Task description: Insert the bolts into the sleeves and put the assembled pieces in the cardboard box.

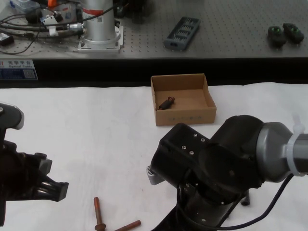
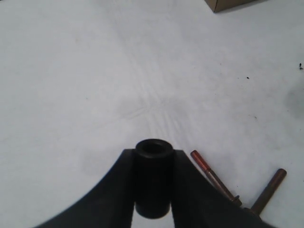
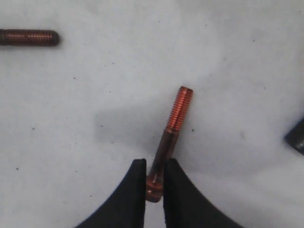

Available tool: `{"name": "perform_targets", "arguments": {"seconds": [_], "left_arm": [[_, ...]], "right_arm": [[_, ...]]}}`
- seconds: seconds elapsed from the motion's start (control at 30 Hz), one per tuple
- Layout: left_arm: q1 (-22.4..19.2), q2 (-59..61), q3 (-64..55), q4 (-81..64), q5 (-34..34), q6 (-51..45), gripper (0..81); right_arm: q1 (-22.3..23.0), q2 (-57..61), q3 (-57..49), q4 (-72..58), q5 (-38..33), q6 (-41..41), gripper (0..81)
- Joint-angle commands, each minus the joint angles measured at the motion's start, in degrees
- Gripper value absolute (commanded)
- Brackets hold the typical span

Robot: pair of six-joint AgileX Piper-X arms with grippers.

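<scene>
My left gripper (image 2: 153, 157) is shut on a black sleeve (image 2: 153, 190), held upright above the white cloth with its open bore showing. My right gripper (image 3: 154, 167) is part shut above the head end of a copper bolt (image 3: 175, 118), whose threaded tip points away over the cloth. Two loose copper bolts (image 2: 213, 175) (image 2: 269, 189) lie on the cloth close to the left gripper, and in the high view they lie near the front edge (image 1: 98, 213) (image 1: 128, 225). The cardboard box (image 1: 208, 95) stands at mid-table with one dark assembled piece (image 1: 166, 103) inside.
Another bolt (image 3: 28, 37) lies on the cloth off to the side of the right gripper. A small black part (image 1: 245, 198) sits beside the right arm (image 1: 216, 163). The left arm (image 1: 24, 173) is at the front left. Behind the cloth is a perforated bench with a metal post base (image 1: 99, 30).
</scene>
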Motion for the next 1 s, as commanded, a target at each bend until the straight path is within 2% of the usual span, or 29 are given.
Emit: {"name": "perform_targets", "arguments": {"seconds": [0.0, 0.43, 0.83, 0.97], "left_arm": [[0.2, -0.6, -0.1, -1.0, 0.2, 0.9, 11.4], [0.2, -0.6, -0.1, -1.0, 0.2, 0.9, 11.4], [0.2, -0.6, -0.1, -0.8, 0.2, 0.9, 11.4], [0.2, -0.6, -0.1, -0.8, 0.2, 0.9, 11.4]], "right_arm": [[0.3, -0.8, -0.3, -0.5, -1.3, 0.6, 10.4], [0.5, 1.2, -0.1, -3.8, -4.2, 8.5, 10.4], [0.5, 4.1, 3.6, -6.2, -4.6, 8.1, 10.4], [0.1, 4.1, 5.3, -3.4, -3.0, 4.1, 10.4]]}}
